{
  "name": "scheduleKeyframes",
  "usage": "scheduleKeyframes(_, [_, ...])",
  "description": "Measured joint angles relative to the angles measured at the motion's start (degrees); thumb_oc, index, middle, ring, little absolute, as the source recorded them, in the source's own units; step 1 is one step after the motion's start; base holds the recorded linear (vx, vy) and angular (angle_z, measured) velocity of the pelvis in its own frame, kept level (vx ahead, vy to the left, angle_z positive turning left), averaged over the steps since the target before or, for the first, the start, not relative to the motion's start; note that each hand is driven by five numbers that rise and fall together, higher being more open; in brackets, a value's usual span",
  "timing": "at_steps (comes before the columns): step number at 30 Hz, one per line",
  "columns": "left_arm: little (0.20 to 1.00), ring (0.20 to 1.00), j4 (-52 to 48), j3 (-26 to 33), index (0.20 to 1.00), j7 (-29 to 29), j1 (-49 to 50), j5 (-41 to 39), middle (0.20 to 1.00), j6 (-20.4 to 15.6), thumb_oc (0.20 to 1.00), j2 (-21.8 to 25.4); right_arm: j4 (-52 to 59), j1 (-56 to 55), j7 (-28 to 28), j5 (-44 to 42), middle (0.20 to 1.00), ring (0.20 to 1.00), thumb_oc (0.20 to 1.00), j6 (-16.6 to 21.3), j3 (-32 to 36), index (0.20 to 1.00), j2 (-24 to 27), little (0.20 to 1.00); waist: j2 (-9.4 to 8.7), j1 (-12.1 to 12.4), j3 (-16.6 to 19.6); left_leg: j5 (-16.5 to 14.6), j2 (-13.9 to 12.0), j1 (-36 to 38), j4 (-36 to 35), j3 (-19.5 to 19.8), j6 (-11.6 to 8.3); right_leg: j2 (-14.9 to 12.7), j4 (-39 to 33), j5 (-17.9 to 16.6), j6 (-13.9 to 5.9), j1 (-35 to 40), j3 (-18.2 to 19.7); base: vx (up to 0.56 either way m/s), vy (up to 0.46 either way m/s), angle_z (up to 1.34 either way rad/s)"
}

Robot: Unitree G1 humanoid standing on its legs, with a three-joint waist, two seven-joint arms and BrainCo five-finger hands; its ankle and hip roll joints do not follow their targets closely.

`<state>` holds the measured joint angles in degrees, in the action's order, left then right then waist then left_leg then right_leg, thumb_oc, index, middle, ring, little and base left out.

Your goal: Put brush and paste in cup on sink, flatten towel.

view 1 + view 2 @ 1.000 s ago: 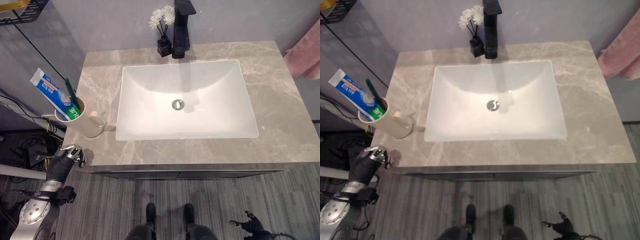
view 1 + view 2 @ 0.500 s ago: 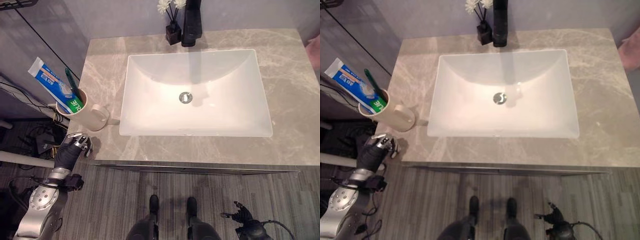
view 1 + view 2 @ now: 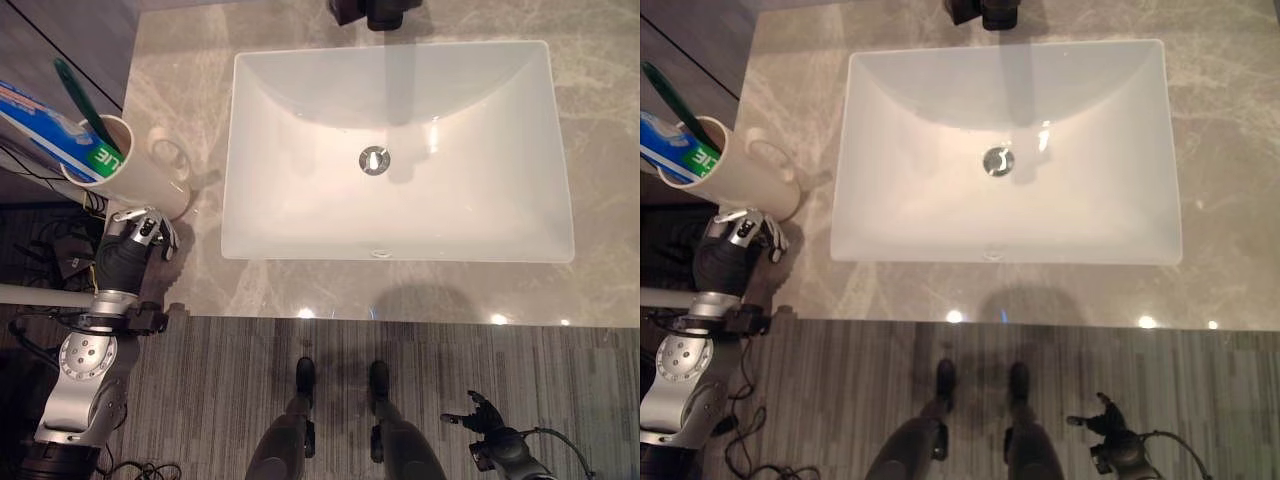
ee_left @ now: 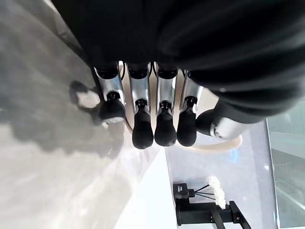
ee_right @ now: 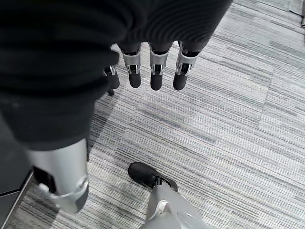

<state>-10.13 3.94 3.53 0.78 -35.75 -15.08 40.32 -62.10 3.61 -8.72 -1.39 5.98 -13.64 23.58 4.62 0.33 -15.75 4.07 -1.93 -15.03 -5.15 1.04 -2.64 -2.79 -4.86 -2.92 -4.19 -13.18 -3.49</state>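
Already in the cup (image 3: 128, 165), at the upper left of the frame, I see the toothbrush (image 3: 83, 102) with its green handle and the blue-and-white paste (image 3: 42, 135) tube, both leaning out toward the left edge. That cream cup stands on the grey marbled surface (image 3: 190, 290) just left of the white sink (image 3: 397, 150), its handle turned toward the basin. No towel is in my head views.

My left hand (image 3: 137, 232) sits directly below the cup, at the surface's near-left corner, very close to the cup's base. From the left wrist view its fingers (image 4: 143, 129) are curled closed in a row above the surface with nothing between them and the thumb, so it is empty. The cup's handle shows just past the fingertips there.

My right hand (image 3: 480, 425) hangs low at the lower right of the frame, over the striped floor (image 5: 224, 114); its fingers are relaxed and holding nothing.

At the top edge, the black tap (image 3: 385, 12) base stands behind the sink.
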Motion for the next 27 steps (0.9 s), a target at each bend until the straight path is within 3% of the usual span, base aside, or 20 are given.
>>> scheduleKeyframes(5, [0.200, 0.200, -0.04, 2.37, 0.200, 0.92, -1.14, 0.75, 0.200, -1.14, 0.200, 0.56, 2.66, 1.80, 0.00, 0.01, 1.000, 1.000, 1.000, 0.08, -0.59, 1.000, 0.00, 1.000, -1.30, 0.04, -0.80, 0.00, -0.24, -0.91, 0.01, -1.41, 0.01, 0.21, 0.00, -0.57, -0.01, -1.65, 1.44, -0.01, 0.023, -0.12])
scheduleKeyframes(13, [0.200, 0.200, 0.38, 2.31, 0.200, 1.98, -2.13, 0.79, 0.200, -1.08, 0.200, 0.69, 2.96, 2.71, 0.01, 0.01, 1.000, 1.000, 1.000, 0.08, -1.28, 1.000, -0.02, 1.000, -1.48, -0.11, -0.90, 0.00, -0.32, -0.75, 0.01, -1.88, 0.02, 0.31, 0.00, -0.78, 0.13, -1.82, 2.14, 0.01, 0.009, -0.05])
scheduleKeyframes(22, [0.200, 0.200, -0.19, 3.86, 0.200, -0.81, 6.52, 0.69, 0.200, -0.89, 0.200, -0.26, -1.80, 2.87, 0.15, 0.45, 1.000, 1.000, 1.000, -0.16, -1.05, 1.000, -0.26, 1.000, -1.82, -0.42, -0.89, -0.05, -0.53, 3.10, -0.01, -3.01, 0.01, 0.50, -0.02, -1.00, 0.12, 1.49, 3.42, 0.00, 0.002, -0.07])
scheduleKeyframes(27, [0.200, 0.200, 0.10, 4.71, 0.200, -1.69, 8.95, 0.67, 0.200, -0.18, 0.200, -0.28, -1.82, 2.61, 0.18, 1.99, 1.000, 1.000, 1.000, -0.19, -1.55, 1.000, -0.29, 1.000, -1.31, 0.63, -0.57, 0.23, -0.61, 2.97, -0.01, -2.89, 0.03, 0.60, -0.02, -1.59, 0.26, 1.35, 3.46, -0.01, 0.001, 0.00])
